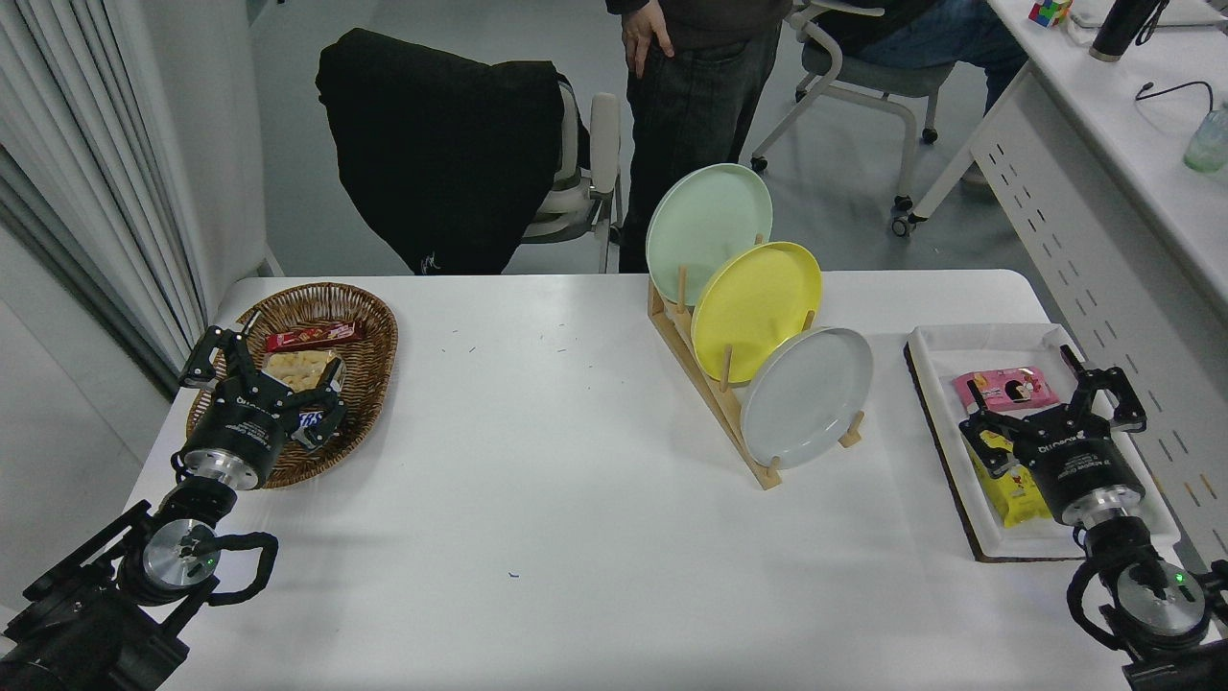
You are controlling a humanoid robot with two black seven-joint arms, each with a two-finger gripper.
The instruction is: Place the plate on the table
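The pale gray plate (804, 398) stands on edge in the nearest slot of a wooden rack (712, 395) on the white table (576, 537). Behind it in the same rack lean a yellow plate (756, 307) and a mint-green plate (705, 230). My right gripper (1052, 401) is open with nothing in it, hovering over the white tray at the right, well to the right of the gray plate. My left gripper (266, 369) is open and parked at the lower left, over the wicker basket.
A wicker basket (369, 384) with snacks sits at the left. A white tray (945, 350) at the right holds a pink packet (1003, 387) and a yellow packet (1017, 494). A person (696, 106) stands beyond the far edge beside a black-draped chair (441, 144).
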